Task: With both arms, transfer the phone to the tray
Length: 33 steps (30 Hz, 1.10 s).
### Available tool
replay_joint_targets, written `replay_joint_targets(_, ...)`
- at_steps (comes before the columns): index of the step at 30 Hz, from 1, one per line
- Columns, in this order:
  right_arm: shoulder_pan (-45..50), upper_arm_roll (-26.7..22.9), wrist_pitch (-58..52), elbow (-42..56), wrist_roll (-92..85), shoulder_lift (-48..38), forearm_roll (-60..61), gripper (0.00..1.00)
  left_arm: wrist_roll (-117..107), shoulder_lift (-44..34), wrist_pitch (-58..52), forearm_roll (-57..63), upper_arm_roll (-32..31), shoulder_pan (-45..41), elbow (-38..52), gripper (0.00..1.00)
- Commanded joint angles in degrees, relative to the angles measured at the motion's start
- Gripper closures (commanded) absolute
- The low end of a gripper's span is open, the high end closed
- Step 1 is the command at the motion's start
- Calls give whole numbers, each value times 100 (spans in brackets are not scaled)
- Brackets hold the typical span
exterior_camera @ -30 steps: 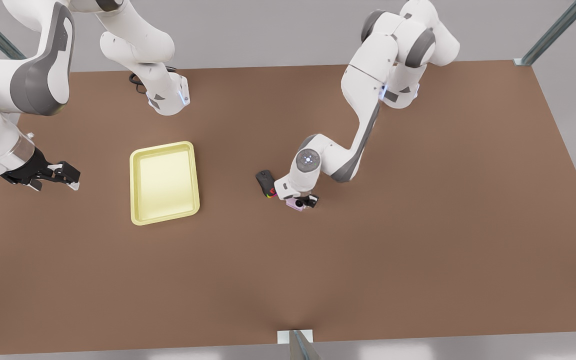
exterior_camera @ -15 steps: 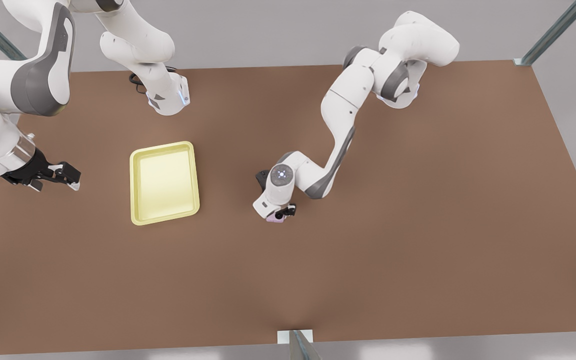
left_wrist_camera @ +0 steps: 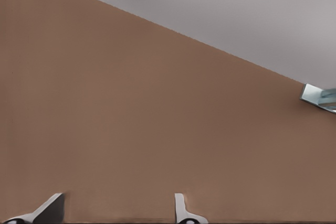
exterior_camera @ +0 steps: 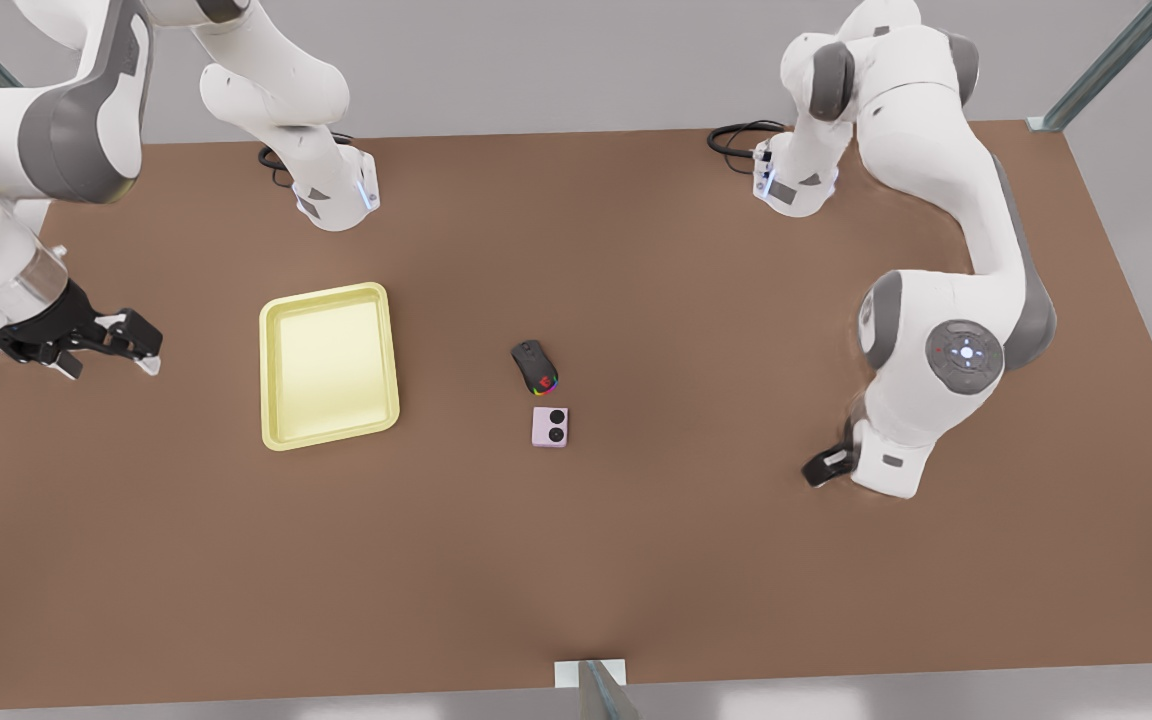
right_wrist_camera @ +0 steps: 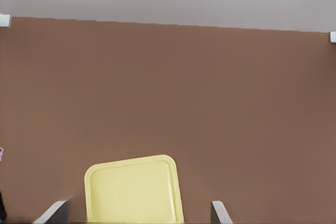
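Phone (exterior_camera: 550,427) lies flat on table (exterior_camera: 636,540), just below mouse (exterior_camera: 534,366), well apart from tray (exterior_camera: 329,363). Right gripper (exterior_camera: 126,345) by tray, jaws wide open, empty. Left gripper (exterior_camera: 829,466) far off, open, empty.

Both arms (exterior_camera: 946,180) are glossy white, built of rounded segments with dark grey sections at the joints. One wrist carries a round grey disc (exterior_camera: 964,352) with a cluster of small pale blue lights. Each base (exterior_camera: 336,195) is a white block with a grey patch and a blue-lit edge, and black cables (exterior_camera: 736,140) coil beside it. The grippers (exterior_camera: 121,345) are black with pale finger pads.
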Motion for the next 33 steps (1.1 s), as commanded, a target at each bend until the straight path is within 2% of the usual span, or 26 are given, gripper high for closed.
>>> replay_joint_targets(1,362,65,-200,26,35,22,55,0,3203,-788,-1273,329,-756,710,-445,0)
replay_joint_targets(2,494,65,-200,26,35,119,72,0,3282,-1315,-1247,857,-1074,860,-936,0)
replay_joint_targets(3,555,82,-173,26,44,198,64,0,3518,-1570,-1264,875,-1239,1148,-1113,0)
replay_joint_targets(4,1188,91,-173,26,779,383,-111,0,3634,-1607,-1255,980,-1452,1335,-1087,0)
replay_joint_targets(5,1952,109,-182,8,2784,462,-340,0,3651,-1563,-1238,1042,-1452,1335,-1052,0)
replay_joint_targets(6,2146,213,-182,34,3120,620,-139,0,3643,-1528,-1220,1051,-1443,1335,-1052,0)
replay_joint_targets(7,2225,608,-173,34,3208,795,-103,0,3660,-1449,-1133,1042,-1452,1344,-1052,0)
replay_joint_targets(8,2348,741,-182,148,3164,1058,-86,0,3756,-1422,-1088,1042,-1452,1344,-1052,0)
replay_joint_targets(10,2471,768,-112,219,3216,1279,-42,0,4319,-1317,-1080,1024,-1452,1335,-1052,0)
replay_joint_targets(11,2595,768,161,850,3252,1867,-50,0,4302,-1299,-913,1033,-1461,1326,-1061,0)
replay_joint_targets(12,2603,768,266,913,3287,2149,-42,0,4240,-1325,-658,1042,-1443,1326,-1087,0)
replay_joint_targets(15,2858,768,1539,1001,4816,2825,-50,0,4223,-1405,-464,1042,-1337,1317,-1122,0)
replay_joint_targets(17,3174,671,1497,1976,5484,3626,-129,0,4223,-1475,-482,1042,-1329,1317,-1131,0)
replay_joint_targets(21,3930,-278,1506,1880,5906,3749,117,0,3528,-1519,-543,1165,-1373,1124,-1140,0)
replay_joint_targets(27,4071,-313,1971,1274,6688,3705,161,0,3555,-1519,-790,1165,-1337,1124,-1122,0)
replay_joint_targets(28,4106,-313,2340,676,6776,3494,169,0,3555,-1510,-790,1156,-1337,1124,-1122,0)
replay_joint_targets(33,4256,-313,2666,570,7479,3600,161,0,3555,-1501,-825,1156,-1337,1124,-1122,0)
